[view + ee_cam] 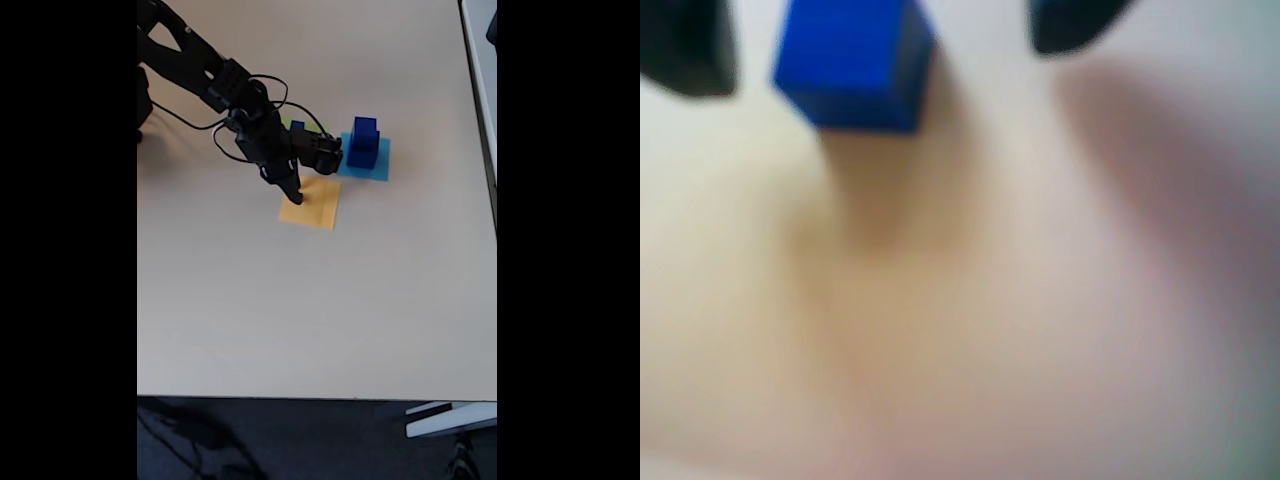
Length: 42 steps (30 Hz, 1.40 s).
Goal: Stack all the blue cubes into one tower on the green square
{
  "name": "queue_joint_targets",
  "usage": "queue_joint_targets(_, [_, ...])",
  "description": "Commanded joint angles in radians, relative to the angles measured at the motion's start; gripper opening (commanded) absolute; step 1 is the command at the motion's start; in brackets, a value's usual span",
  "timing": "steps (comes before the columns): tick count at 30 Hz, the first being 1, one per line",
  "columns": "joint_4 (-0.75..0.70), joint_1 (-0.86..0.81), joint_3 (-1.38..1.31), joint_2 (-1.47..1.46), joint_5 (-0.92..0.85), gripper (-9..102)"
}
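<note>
**Item record: pincer over the orange-yellow sheet, blue cubes on the table**

Pincer (880, 45): in the wrist view two dark fingertips (685, 50) enter from the top edge, standing wide apart, with nothing gripped. Between them, nearer the left tip, sits one blue cube (850, 65) on a blurred pale surface; contact with either tip cannot be told.

Pincer, fixed view (293, 190): pointing down at the upper-left corner of the orange-yellow square (312, 205). The jaw spread cannot be judged from here.

Arm (215, 85): black, reaching in from the upper left, with loose cables around the wrist.

Blue cubes, stacked (363, 143): two in the fixed view, a smaller one on a larger one, standing on the cyan-blue square (378, 168), just right of the pincer.

Small blue cube (297, 125): partly hidden behind the arm.

Green square (288, 124): a lime sliver beside that small cube, mostly covered by the arm.

Table (320, 300): pale beige top.
</note>
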<state>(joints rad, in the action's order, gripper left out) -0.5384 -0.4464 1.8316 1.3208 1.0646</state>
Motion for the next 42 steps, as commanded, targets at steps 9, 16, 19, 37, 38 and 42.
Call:
queue_joint_targets(9, [0.002,0.000,-0.054,0.008,0.015,14])
queue_joint_targets(16, [0.002,-0.002,-0.054,0.005,0.023,11])
queue_joint_targets(19, [0.002,-0.002,-0.052,0.003,0.025,11])
queue_joint_targets(37, [-0.011,0.008,-0.052,0.021,0.026,6])
queue_joint_targets(38, [-0.017,0.009,-0.054,0.031,0.025,6])
queue_joint_targets(42, [-0.066,0.012,-0.064,0.077,0.025,6])
